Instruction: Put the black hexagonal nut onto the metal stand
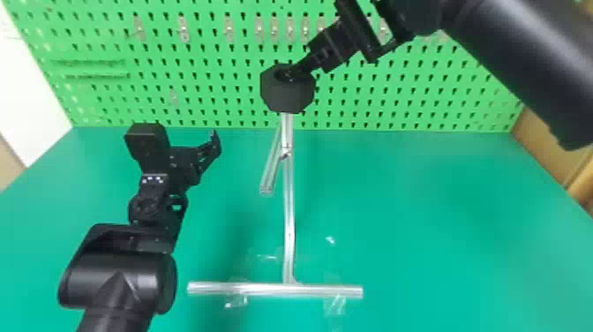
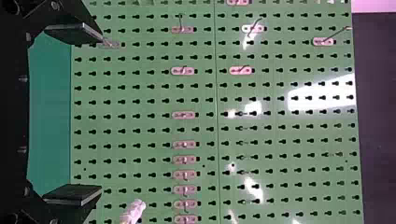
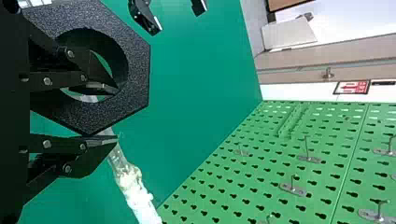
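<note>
In the head view my right gripper (image 1: 305, 66) reaches down from the upper right to the black hexagonal nut (image 1: 287, 93), which covers the top of the metal stand's upright (image 1: 289, 198). The right wrist view has my right gripper (image 3: 107, 114) closed on the wall of the nut (image 3: 133, 70), one finger in its hole, one outside. Part of the stand (image 3: 140, 200) shows through the hole; whether its rod enters the nut, I cannot tell. My left gripper (image 1: 187, 161) is parked left of the stand; in its wrist view the left gripper (image 2: 100, 114) is open and holds nothing.
A slanting side rod (image 1: 271, 172) branches off the upright toward the lower left. The stand's crossbar (image 1: 264, 289) lies taped to the green table (image 1: 441, 229). Behind rises a green pegboard (image 1: 212, 88) with small hooks.
</note>
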You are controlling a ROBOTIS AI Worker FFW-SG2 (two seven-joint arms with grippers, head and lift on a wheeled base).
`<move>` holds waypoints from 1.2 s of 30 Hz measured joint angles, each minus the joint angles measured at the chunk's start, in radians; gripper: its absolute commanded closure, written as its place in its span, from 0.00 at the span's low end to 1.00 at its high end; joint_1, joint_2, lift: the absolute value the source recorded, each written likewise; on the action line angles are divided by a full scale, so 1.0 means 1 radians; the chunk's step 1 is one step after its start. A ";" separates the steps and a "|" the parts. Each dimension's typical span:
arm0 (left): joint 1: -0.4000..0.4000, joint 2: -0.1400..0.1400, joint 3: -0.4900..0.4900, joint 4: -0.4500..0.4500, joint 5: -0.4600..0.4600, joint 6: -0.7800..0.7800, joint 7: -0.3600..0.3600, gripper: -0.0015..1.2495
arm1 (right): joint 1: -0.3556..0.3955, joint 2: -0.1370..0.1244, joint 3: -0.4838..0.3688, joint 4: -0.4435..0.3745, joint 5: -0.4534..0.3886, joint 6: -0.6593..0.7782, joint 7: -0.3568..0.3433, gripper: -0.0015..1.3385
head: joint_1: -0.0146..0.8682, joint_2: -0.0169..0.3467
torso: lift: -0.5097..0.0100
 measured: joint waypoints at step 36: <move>0.001 0.000 0.002 0.000 0.003 0.000 0.000 0.12 | 0.015 -0.009 0.017 0.039 -0.050 -0.058 0.000 0.02 | 0.80 0.27 | 0.98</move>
